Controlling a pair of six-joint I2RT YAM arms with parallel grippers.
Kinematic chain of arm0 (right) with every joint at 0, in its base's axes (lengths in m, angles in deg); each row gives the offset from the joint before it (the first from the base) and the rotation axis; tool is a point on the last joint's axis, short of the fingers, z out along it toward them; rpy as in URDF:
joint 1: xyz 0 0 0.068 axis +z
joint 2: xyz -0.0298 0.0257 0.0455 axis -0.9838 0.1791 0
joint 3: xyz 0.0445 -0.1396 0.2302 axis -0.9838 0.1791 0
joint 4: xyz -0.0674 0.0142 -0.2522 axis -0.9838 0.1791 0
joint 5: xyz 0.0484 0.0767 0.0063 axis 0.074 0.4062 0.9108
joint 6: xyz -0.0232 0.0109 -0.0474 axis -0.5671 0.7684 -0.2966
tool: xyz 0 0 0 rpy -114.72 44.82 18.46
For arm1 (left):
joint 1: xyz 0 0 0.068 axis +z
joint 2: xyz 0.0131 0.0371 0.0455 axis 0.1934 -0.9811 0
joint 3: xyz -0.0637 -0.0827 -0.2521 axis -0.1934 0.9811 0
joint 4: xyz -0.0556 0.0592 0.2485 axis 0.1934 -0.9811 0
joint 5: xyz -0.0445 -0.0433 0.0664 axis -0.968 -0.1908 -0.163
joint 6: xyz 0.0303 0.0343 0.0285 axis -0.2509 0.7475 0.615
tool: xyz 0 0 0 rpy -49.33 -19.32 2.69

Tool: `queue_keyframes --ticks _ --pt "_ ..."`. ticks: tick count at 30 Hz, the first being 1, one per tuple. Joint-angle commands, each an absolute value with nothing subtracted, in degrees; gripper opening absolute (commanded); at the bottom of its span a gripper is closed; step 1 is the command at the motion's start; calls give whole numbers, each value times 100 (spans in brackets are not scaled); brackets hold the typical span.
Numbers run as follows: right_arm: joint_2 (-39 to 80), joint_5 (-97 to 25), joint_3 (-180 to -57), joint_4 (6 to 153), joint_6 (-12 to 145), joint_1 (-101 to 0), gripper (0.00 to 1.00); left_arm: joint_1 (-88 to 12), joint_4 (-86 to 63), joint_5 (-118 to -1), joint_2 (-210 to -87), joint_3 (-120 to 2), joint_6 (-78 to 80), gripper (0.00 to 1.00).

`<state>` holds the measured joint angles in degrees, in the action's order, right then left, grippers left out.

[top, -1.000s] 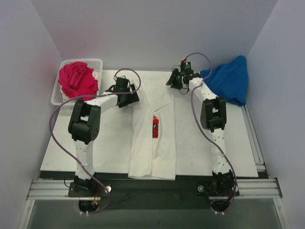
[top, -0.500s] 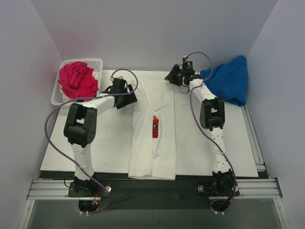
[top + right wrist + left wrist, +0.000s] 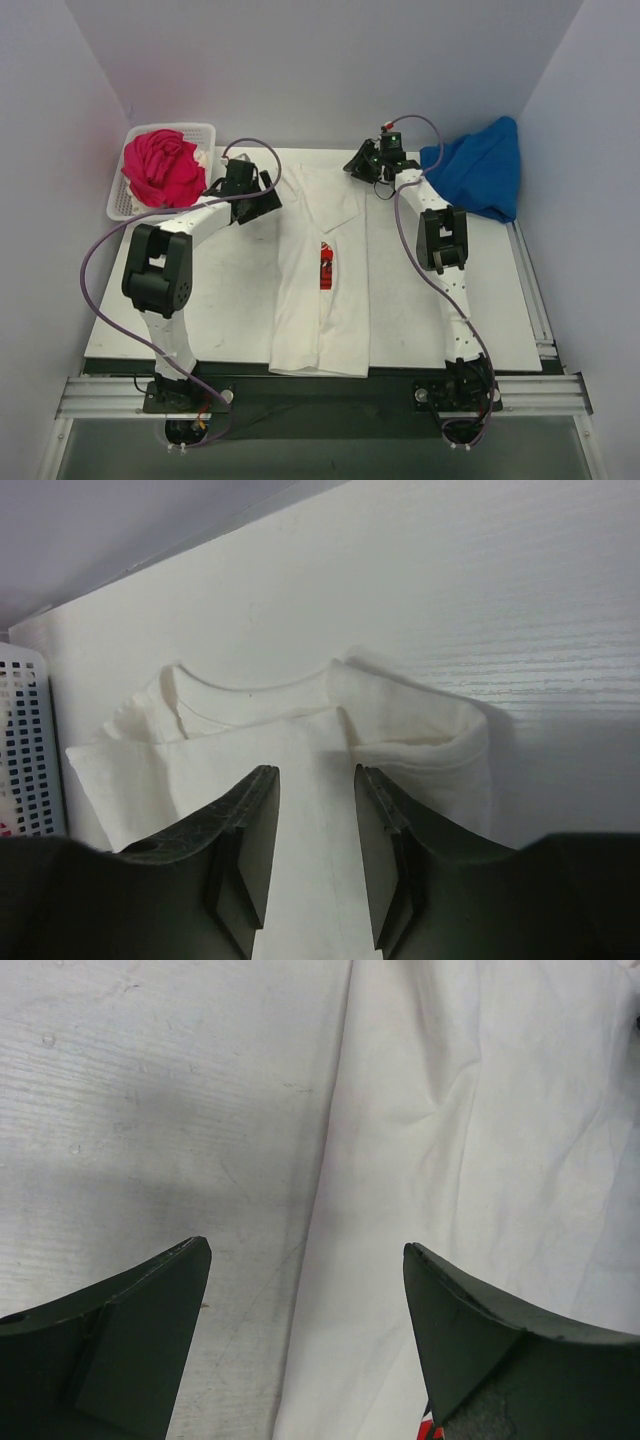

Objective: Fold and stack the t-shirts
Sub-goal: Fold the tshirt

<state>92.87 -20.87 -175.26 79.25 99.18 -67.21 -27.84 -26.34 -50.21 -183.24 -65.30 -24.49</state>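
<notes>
A large white t-shirt (image 3: 320, 300) lies folded into a long strip down the middle of the table, a bit of its red print (image 3: 326, 265) showing. My left gripper (image 3: 262, 197) hovers open and empty at the shirt's upper left edge; in the left wrist view the left gripper (image 3: 305, 1250) straddles the hem of the white t-shirt (image 3: 480, 1110). My right gripper (image 3: 353, 167) hangs at the collar end. Its narrow gap, right gripper (image 3: 317, 772), frames the white t-shirt (image 3: 250, 730) with nothing pinched. A blue t-shirt (image 3: 480, 170) is heaped at the back right, a magenta one (image 3: 160, 165) at the back left.
The magenta shirt fills a white lattice basket (image 3: 200, 130) at the back left corner; the basket's wall (image 3: 25, 740) also shows in the right wrist view. Purple-grey walls close in the table on three sides. A metal rail (image 3: 320, 390) runs along the near edge.
My left gripper has risen a little, still over the shirt's edge. My right gripper has shifted slightly left and back at the collar.
</notes>
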Motion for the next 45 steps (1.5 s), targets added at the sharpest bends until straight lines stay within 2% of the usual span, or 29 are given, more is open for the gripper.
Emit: queue_keyframes --ticks 1,4,7,8,12,15,18,31,35,39,45 --pt "9332 -2034 -17785 7869 9957 -6659 36 -2715 -2482 -5030 -17993 -6494 -2527 89" --pt "9358 -1991 -17793 7869 9957 -6641 21 -2697 -2491 -5003 -17993 -6485 -2536 89" --pt "9376 -1982 -17820 7869 9948 -6623 18 -2671 -2508 -5003 -17984 -6476 -2545 89" --pt "9384 -1999 -17828 7869 9922 -6615 19 -2671 -2500 -5003 -17984 -6467 -2536 89" --pt "9367 -2113 -17829 8106 9843 -6615 33 -2653 -2491 -5021 -17967 -6450 -2536 89" --pt "9332 -2201 -17811 8150 9782 -6615 40 -2644 -2473 -5039 -17966 -6441 -2545 89" --pt "9305 -2263 -17820 8185 9738 -6615 41 -2644 -2464 -5056 -17966 -6441 -2562 89" --pt "9366 -2264 -17863 8308 9772 -6650 43 -2635 -2438 -5091 -17966 -6379 -2580 89" --pt "9472 -2061 -17969 8344 9851 -6650 39 -2627 -2429 -5091 -17958 -6379 -2606 89" --pt "9542 -1938 -18004 8344 9948 -6650 31 -2609 -2429 -5091 -17931 -6353 -2615 89" --pt "9569 -1850 -18031 8344 9983 -6632 31 -2583 -2412 -5091 -17887 -6309 -2615 89"
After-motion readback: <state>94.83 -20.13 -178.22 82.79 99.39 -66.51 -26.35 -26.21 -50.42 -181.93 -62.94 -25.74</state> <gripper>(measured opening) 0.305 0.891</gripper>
